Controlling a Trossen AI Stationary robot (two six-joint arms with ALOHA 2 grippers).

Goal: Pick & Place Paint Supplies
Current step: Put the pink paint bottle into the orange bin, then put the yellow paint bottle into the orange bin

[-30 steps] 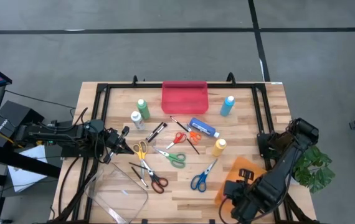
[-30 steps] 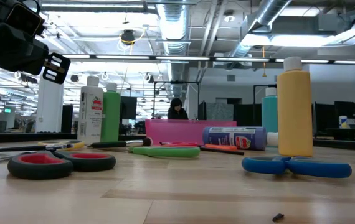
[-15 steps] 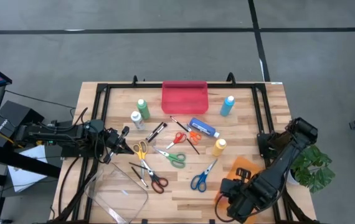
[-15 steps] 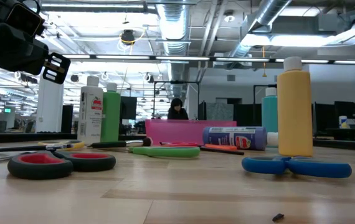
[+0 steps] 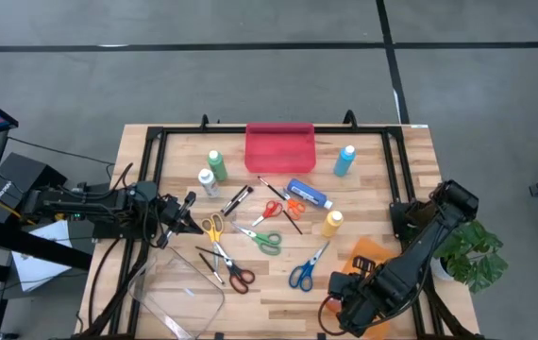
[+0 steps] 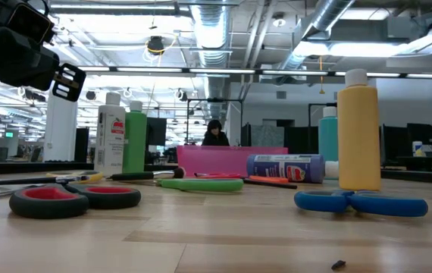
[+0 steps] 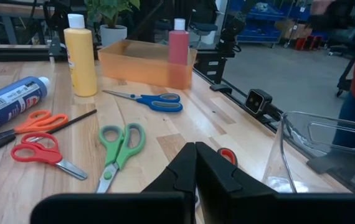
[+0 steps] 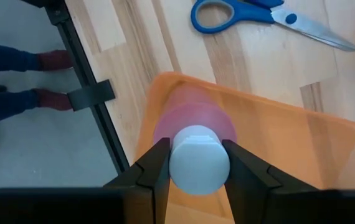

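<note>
While right gripper (image 8: 194, 163) clamps red bottle (image 8: 196, 140), left gripper (image 7: 195, 163) together; six scissors, six bottles.

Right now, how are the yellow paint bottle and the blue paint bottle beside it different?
The yellow bottle stands upright; the blue bottle lies on its side. The yellow one looks plain, while the blue one carries a printed label. The blue bottle lies nearer the red tray. Both rest untouched on the table.
</note>
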